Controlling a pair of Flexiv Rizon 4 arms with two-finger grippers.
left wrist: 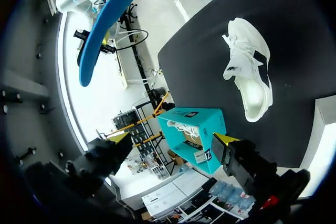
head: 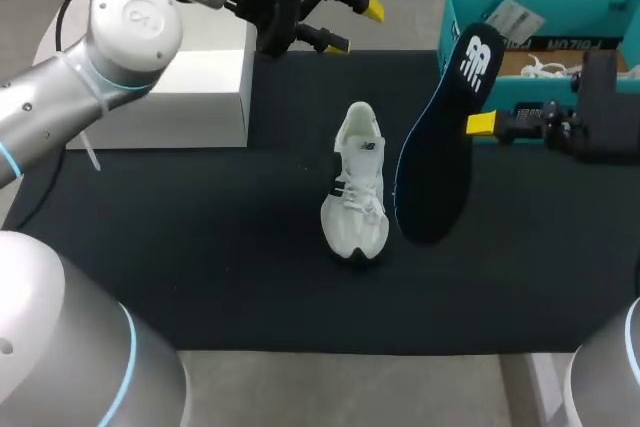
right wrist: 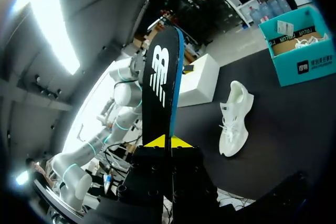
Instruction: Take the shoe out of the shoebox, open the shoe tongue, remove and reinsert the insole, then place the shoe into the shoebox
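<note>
Two risks are standing out, as I am judging it. My right gripper (right wrist: 168,141) is pinching the dark insole (head: 435,167) by one long edge only, fingers closed narrow on it. The long blade could be swivelling or slipping in that thin grip while I am carrying it. The white shoe (head: 355,187) is standing free at the middle of the black table (head: 200,267), with nothing bracing it. Pushing the insole in could be tipping the shoe over or sliding it away, and the soft insole may be buckling against the collar instead of going in.

The insole is hanging on edge in the air at 3 o'clock of the shoe, close but apart from it. Its white-marked end is raised toward 1 o'clock. The shoe's opening seems to be facing 12 o'clock, its toe 6 o'clock. The teal shoebox (head: 590,15) is sitting at 2 o'clock of the shoe. My right arm is coming in level from 3 o'clock, in front of the shoebox.

My left gripper (head: 355,27) is hovering at 12 o'clock of the shoe, well apart from it. Its fingers are spread wide and holding nothing. The white box (head: 160,87) is lying at 10 o'clock.
</note>
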